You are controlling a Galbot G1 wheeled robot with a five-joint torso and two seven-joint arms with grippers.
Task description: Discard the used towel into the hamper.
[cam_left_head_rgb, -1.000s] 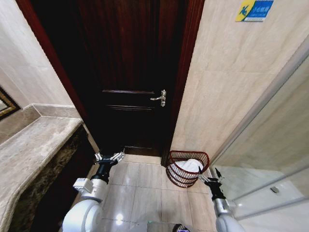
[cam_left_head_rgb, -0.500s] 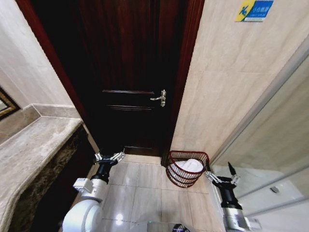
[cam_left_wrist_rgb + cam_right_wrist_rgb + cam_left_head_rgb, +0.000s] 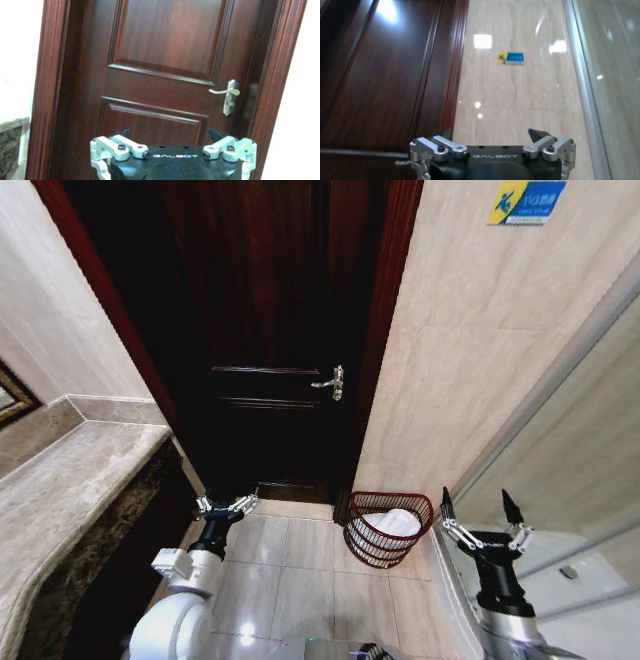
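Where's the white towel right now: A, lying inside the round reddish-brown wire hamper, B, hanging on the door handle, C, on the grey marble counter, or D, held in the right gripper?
A: the white towel lies inside the round reddish-brown wire hamper, while the right gripper stands open and empty beside it.

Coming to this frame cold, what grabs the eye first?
The dark wooden door with its silver handle dominates the middle. On the tiled floor at its right foot stands the hamper, a white towel already inside. The right gripper hangs open beside it, and the left gripper waits open before the door.
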